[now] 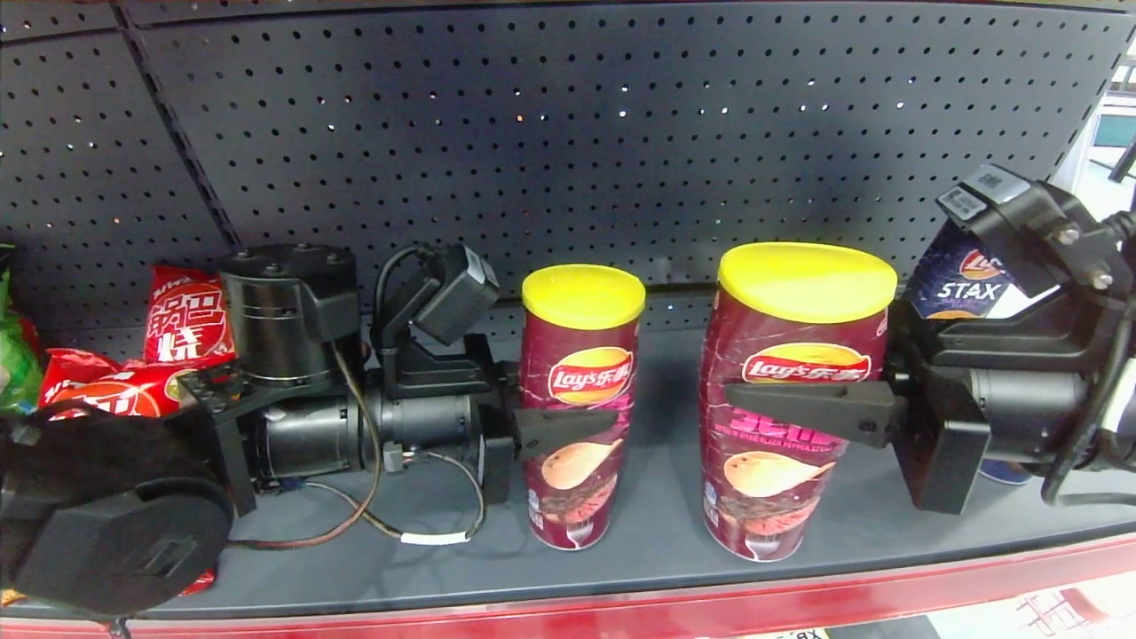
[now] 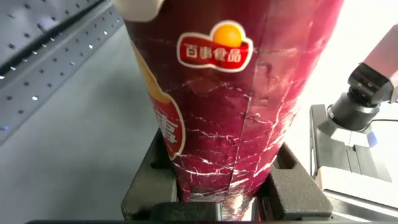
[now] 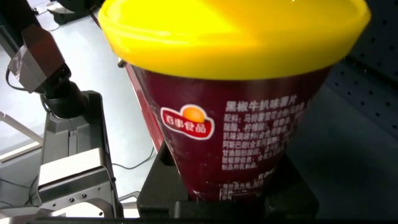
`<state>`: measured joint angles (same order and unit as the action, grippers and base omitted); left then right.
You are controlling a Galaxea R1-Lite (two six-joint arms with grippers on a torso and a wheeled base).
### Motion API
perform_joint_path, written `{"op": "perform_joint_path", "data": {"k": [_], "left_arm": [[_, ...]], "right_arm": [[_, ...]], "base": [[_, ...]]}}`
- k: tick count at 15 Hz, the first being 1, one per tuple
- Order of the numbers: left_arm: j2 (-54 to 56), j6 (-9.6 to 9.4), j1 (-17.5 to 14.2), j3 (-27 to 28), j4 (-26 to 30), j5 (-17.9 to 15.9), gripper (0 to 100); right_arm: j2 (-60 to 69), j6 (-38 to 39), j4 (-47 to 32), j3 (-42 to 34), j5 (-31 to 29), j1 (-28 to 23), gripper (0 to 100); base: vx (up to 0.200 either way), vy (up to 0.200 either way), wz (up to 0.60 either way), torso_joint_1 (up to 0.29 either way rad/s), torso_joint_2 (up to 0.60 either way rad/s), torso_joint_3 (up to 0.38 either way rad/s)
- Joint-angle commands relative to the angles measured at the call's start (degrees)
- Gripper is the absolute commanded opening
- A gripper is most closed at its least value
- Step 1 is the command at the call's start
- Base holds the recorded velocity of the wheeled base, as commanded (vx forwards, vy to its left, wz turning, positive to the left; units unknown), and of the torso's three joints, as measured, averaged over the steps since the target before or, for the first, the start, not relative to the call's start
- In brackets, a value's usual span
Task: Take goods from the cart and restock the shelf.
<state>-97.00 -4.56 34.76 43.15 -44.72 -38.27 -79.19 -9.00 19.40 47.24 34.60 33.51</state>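
Observation:
Two maroon chip cans with yellow lids stand upright on the grey shelf [image 1: 657,532]. My left gripper [image 1: 577,419] comes in from the left and is shut on the smaller left can [image 1: 581,373]. In the left wrist view the can [image 2: 242,106] sits between the two fingers [image 2: 149,183]. My right gripper [image 1: 774,395] comes in from the right and is shut on the larger right can [image 1: 794,461]. The right wrist view has this can [image 3: 249,130] with its body clamped at mid-height. I cannot tell whether the cans' bases touch the shelf board.
Red snack bags [image 1: 182,324] and a green bag [image 1: 13,359] lie at the shelf's left end. A dark blue can [image 1: 963,275] stands behind the right arm. A perforated back panel [image 1: 577,133] closes the rear. The red front lip [image 1: 621,612] edges the shelf.

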Motion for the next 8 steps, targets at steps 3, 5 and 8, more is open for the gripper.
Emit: {"op": "perform_joint_path", "data": {"k": [3, 5, 8], "left_arm": [[-3.4, -0.01, 0.7, 1.9, -0.1, 0.2, 0], [-3.6, -0.01, 0.8, 1.8, -0.1, 0.4, 0], [-3.6, -0.01, 0.8, 1.6, 0.0, 0.8, 0]], "right_arm": [[0.3, 0.0, 0.0, -0.2, 0.0, 0.0, 0], [0.3, 0.0, 0.0, -0.2, 0.0, -0.1, 0], [0.2, 0.0, 0.0, -0.4, 0.0, -0.1, 0]], "base": [[0.0, 0.0, 0.0, 0.0, 0.0, 0.0], [0.0, 0.0, 0.0, 0.0, 0.0, 0.0], [0.0, 0.0, 0.0, 0.0, 0.0, 0.0]]}}
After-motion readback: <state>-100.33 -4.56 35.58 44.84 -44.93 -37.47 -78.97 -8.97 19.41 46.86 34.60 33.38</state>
